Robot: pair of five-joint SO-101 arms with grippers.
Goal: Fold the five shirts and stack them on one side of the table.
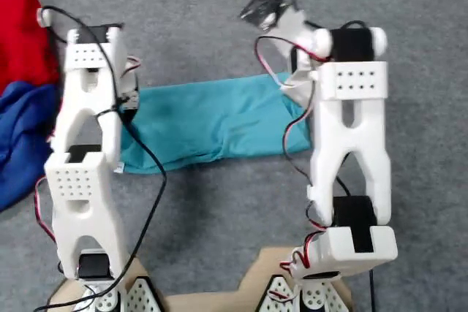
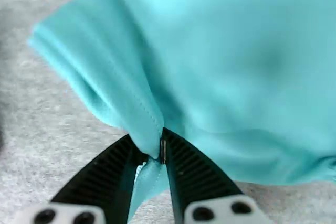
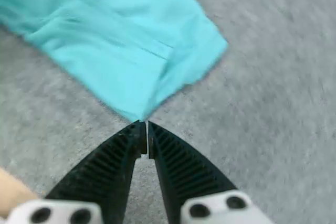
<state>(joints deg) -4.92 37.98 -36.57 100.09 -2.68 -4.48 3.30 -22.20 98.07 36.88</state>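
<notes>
Right gripper (image 3: 143, 132): black ribbed fingers (image 3: 178, 169) pressed together, tips held above the table near one pointed corner of the teal fabric shirt (image 3: 121, 40). Shirt lies folded in layers, a stitched hem edge showing, spread away from the fingertips over the grey felt-like table cover (image 3: 273, 103). Tan flat edge (image 3: 8, 192) beside the gripper base.

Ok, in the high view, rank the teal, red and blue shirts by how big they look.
1. teal shirt: largest.
2. red shirt and blue shirt: about alike, both cut off at the frame edge, so unranked.
</notes>
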